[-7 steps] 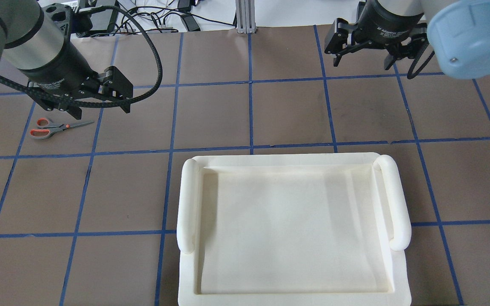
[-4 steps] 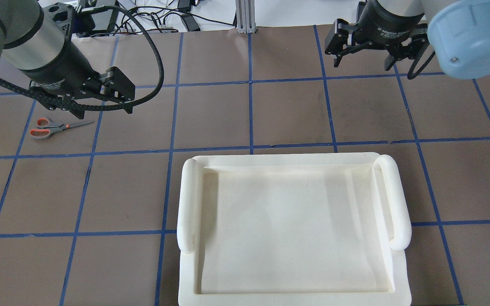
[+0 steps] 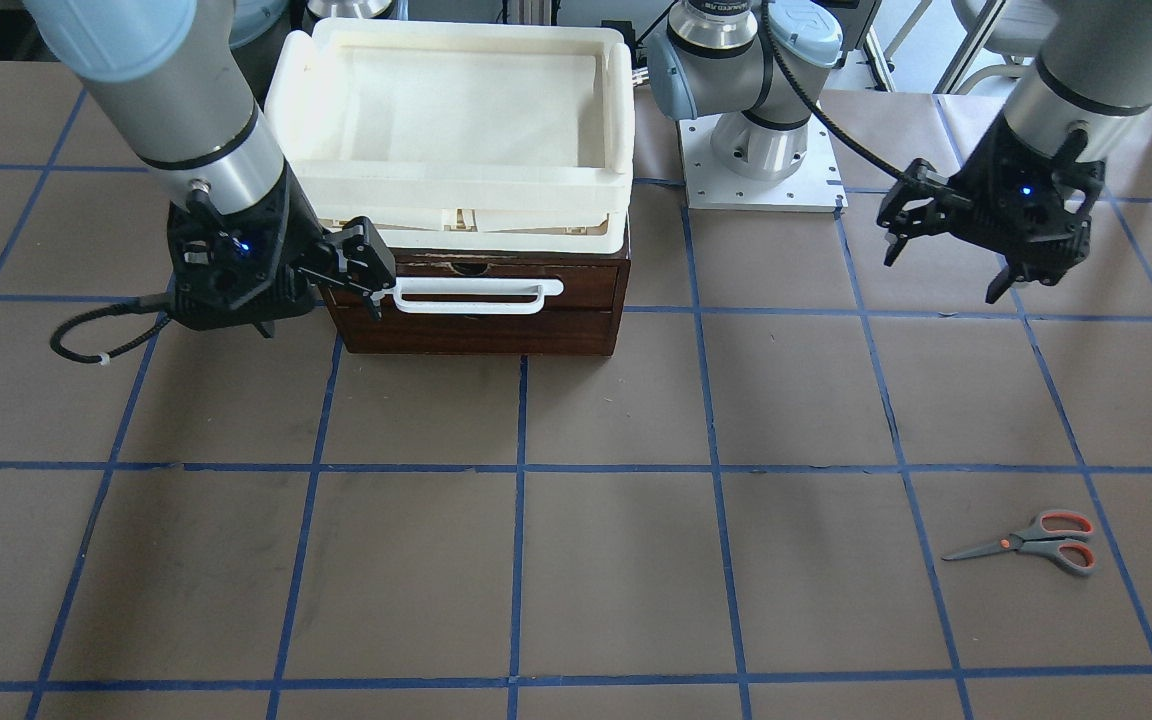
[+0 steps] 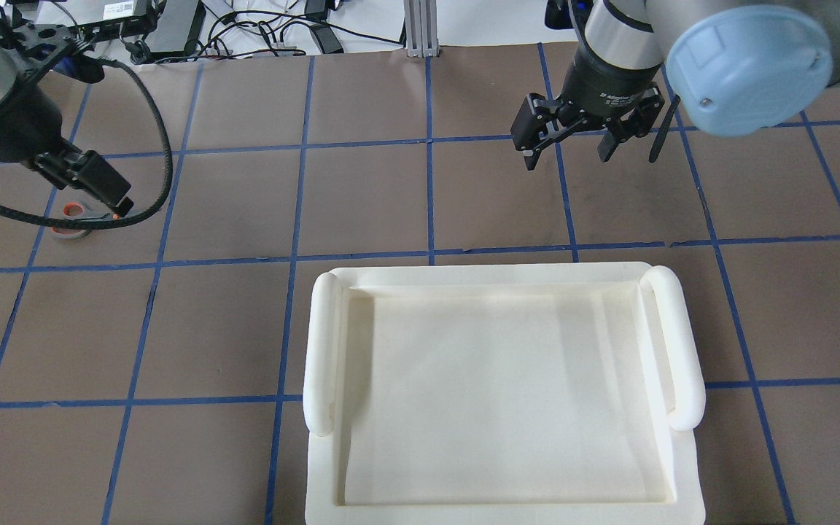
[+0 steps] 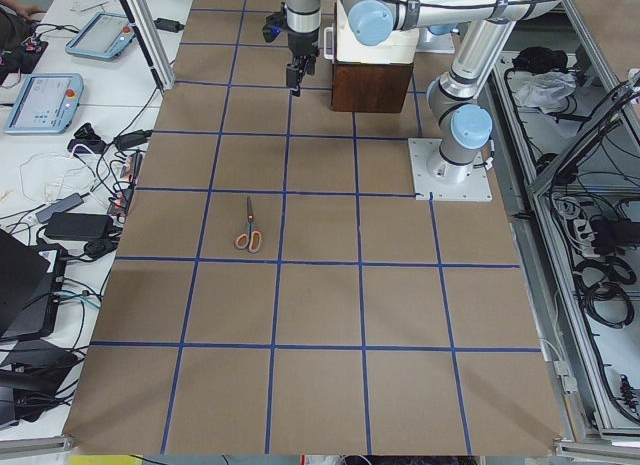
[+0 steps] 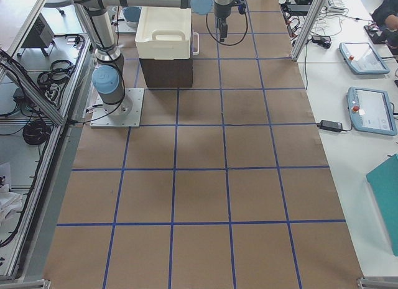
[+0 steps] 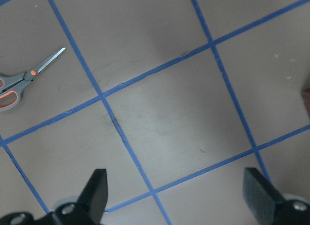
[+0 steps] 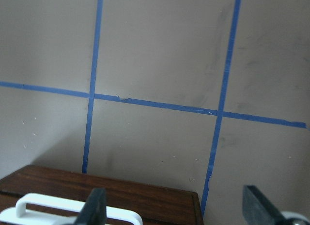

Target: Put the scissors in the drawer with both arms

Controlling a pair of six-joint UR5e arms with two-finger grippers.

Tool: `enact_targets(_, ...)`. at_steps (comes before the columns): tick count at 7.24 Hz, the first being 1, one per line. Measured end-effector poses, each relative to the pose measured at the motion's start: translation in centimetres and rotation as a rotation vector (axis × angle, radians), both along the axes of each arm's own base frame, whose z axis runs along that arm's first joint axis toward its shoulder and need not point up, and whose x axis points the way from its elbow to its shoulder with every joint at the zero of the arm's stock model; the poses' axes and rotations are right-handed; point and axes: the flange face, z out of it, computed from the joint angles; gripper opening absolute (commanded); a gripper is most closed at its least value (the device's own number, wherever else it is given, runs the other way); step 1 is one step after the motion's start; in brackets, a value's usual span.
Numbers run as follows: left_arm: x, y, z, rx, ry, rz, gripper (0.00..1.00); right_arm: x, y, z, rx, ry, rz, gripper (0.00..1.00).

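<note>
The scissors (image 3: 1031,540) lie flat on the brown table, far to my left, with the blades pointing toward the middle. My left gripper (image 3: 944,275) hangs open above the table. In the overhead view it (image 4: 103,186) partly hides the scissors (image 4: 70,213). The left wrist view shows wide-apart fingers (image 7: 97,186) and the scissors (image 7: 24,82) at the upper left. The dark-brown drawer (image 3: 476,330) is shut, under a cream tray. My right gripper (image 3: 356,275) is open beside the end of the white bar handle (image 3: 476,295), empty. The handle also shows in the right wrist view (image 8: 72,210).
The cream-white plastic tray (image 4: 321,343) sits on top of the drawer box (image 6: 165,71). The left arm's base plate (image 3: 761,190) stands beside the box. A black cable (image 4: 157,146) loops from the left wrist. Blue tape lines grid the table.
My left gripper has moved left and over the scissors, now covering part of them. My right gripper has moved left and nearer, toward the front of the drawer box. Both stay open.
</note>
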Motion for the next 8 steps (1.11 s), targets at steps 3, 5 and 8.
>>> enact_targets(3,12.6,-3.4,-7.8,0.106,-0.007,-0.438,1.00,7.0,-0.9,-7.2,0.057,-0.095,0.502,1.00)
enact_targets(5,16.3,-5.9,-14.2,0.135,0.042,-0.672,1.00,9.1,0.2,-8.5,0.071,-0.136,0.790,1.00)
enact_targets(8,18.5,-9.1,-21.2,0.124,0.050,-0.875,1.00,9.5,1.0,-9.5,0.076,-0.189,1.179,1.00)
